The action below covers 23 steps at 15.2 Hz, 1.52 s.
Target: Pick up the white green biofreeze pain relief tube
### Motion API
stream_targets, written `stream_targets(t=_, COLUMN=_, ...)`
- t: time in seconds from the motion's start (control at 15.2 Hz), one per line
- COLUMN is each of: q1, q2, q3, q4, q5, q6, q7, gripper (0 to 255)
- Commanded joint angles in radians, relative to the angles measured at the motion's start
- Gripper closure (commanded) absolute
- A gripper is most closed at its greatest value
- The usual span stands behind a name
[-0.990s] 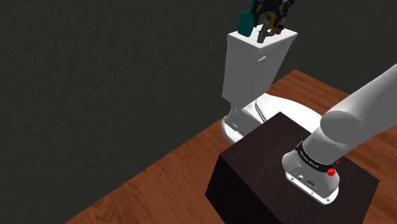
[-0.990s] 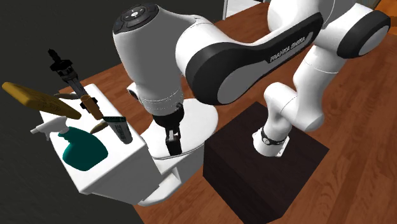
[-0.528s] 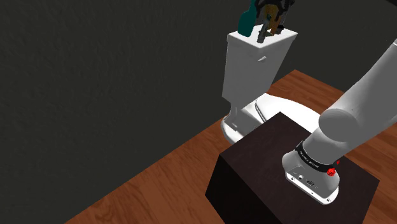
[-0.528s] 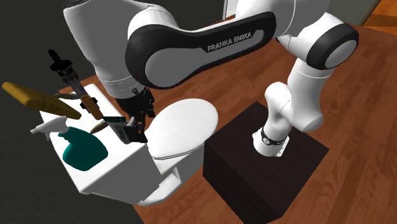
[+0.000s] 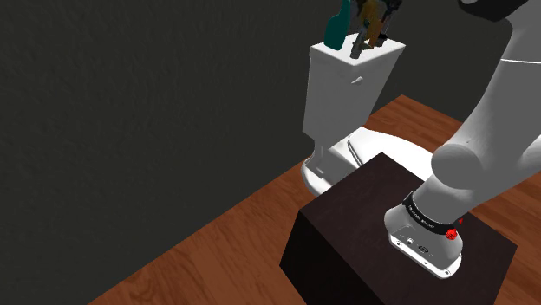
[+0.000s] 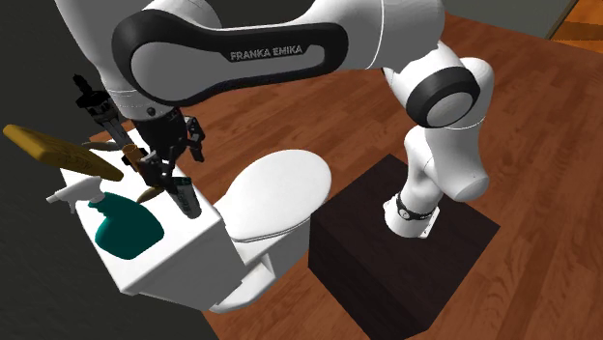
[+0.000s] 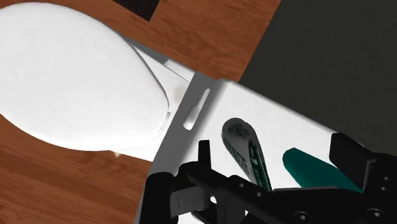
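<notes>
The biofreeze tube (image 6: 184, 196) is grey-white with green print and leans upright on the white toilet tank (image 6: 184, 261). From the shoulder view it is a small grey stick (image 5: 357, 45) on the tank top. My black gripper (image 6: 172, 147) hovers just above it, open. In the wrist view the tube (image 7: 245, 151) lies between the spread fingers of the gripper (image 7: 275, 159), nearer one fingertip (image 7: 203, 156), and neither finger touches it.
A teal spray bottle (image 6: 121, 227) stands close beside the tube and also shows between the fingers (image 7: 318, 170). A brown brush (image 6: 58, 153) and a black tool (image 6: 97, 106) crowd the tank's far end. The toilet lid (image 6: 275, 193) and dark box stand (image 6: 406, 261) lie beyond.
The arm has swung from over the toilet lid to the tank, bringing the gripper above the tube. The tube and the other tank items have not moved.
</notes>
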Motion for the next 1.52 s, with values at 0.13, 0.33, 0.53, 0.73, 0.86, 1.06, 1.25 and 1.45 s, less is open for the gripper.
stream_targets(t=0.13, q1=-0.002, q2=-0.002, q3=-0.003, q4=-0.054, q5=0.003, q6=0.054, q7=0.001, gripper=0)
stream_targets(t=0.33, q1=0.002, q2=-0.012, q3=-0.003, q4=-0.109, q5=0.001, q6=0.099, q7=-0.002, gripper=0)
stream_targets(t=0.53, q1=0.002, q2=-0.01, q3=-0.002, q4=-0.115, q5=0.002, q6=0.107, q7=-0.003, gripper=255)
stream_targets(t=0.73, q1=0.002, q2=-0.009, q3=-0.002, q4=-0.112, q5=0.002, q6=0.105, q7=-0.003, gripper=255)
stream_targets(t=0.86, q1=0.002, q2=-0.009, q3=-0.002, q4=-0.112, q5=0.002, q6=0.105, q7=-0.002, gripper=255)
stream_targets(t=1.06, q1=0.002, q2=-0.008, q3=-0.002, q4=-0.111, q5=0.002, q6=0.104, q7=-0.002, gripper=255)
stream_targets(t=1.25, q1=0.0, q2=-0.008, q3=-0.003, q4=-0.084, q5=0.002, q6=0.078, q7=-0.001, gripper=255)
stream_targets(t=1.45, q1=-0.004, q2=0.004, q3=-0.003, q4=-0.026, q5=0.004, q6=0.032, q7=0.002, gripper=255)
